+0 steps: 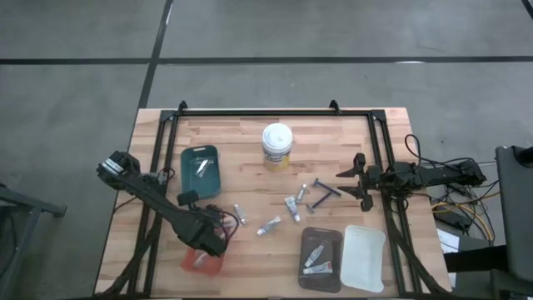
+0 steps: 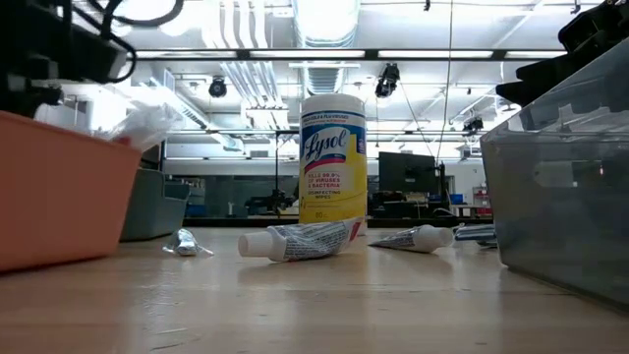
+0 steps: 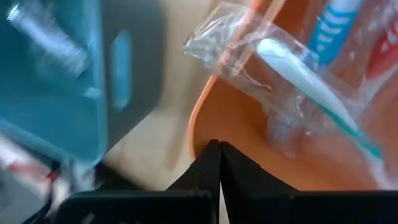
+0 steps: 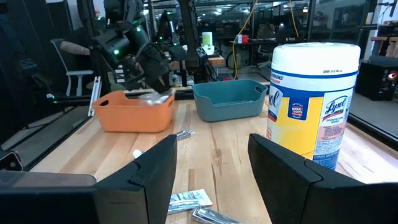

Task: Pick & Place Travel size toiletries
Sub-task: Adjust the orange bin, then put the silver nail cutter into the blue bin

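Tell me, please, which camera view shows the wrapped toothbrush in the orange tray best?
The left wrist view: the toothbrush fills it, white and teal in clear wrap, lying in the orange tray. The high view hides it under the left gripper. The low view shows only crinkled wrap above the tray rim; the right wrist view, a distant glint.

You have small silvery-white tubes [image 1: 268, 225] lying flat and scattered mid-table, one capped tube [image 2: 300, 241] on its side nearest the low camera, another [image 2: 413, 238] just behind. Two dark T-shaped razors lie beside them. Two more tubes [image 1: 316, 257] rest in the dark tray, and a wrapped teal-and-white toothbrush [image 3: 311, 87] sits in the orange tray.
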### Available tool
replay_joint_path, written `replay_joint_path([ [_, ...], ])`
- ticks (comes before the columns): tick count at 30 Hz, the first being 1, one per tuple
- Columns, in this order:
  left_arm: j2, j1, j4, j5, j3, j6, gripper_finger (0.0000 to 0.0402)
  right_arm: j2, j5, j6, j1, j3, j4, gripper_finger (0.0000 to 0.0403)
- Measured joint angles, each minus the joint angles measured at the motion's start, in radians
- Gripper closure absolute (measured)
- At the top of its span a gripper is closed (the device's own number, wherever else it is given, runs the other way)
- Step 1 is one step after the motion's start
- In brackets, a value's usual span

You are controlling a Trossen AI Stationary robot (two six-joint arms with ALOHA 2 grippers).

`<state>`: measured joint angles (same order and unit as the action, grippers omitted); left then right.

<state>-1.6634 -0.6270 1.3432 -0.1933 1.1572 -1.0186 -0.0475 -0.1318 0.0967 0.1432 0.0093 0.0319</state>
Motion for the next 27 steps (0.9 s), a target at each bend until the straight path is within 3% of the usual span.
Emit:
replay_joint_path([
  [7,0.055,0.0,0.033,0.012,-0.001,0.032,0.0399,0.0,0.0,0.0,0.0,0.0,0.0,0.0206],
  [15,0.2,0.0,-0.162,-0.134,-0.001,0.077,0.0394,0.0,0.0,0.0,0.0,0.0,0.0,0.0207],
  [19,0.226,0.007,-0.397,-0.232,0.0,0.268,0.0396,0.0,0.0,0.0,0.0,0.0,0.0,0.0207],
  [23,0.206,0.041,-0.645,-0.236,0.0,0.53,0.039,0.0,0.0,0.0,0.0,0.0,0.0,0.0207],
  [27,0.178,0.113,-0.758,-0.177,0.0,0.625,0.0368,0.0,0.0,0.0,0.0,0.0,0.0,0.0207],
])
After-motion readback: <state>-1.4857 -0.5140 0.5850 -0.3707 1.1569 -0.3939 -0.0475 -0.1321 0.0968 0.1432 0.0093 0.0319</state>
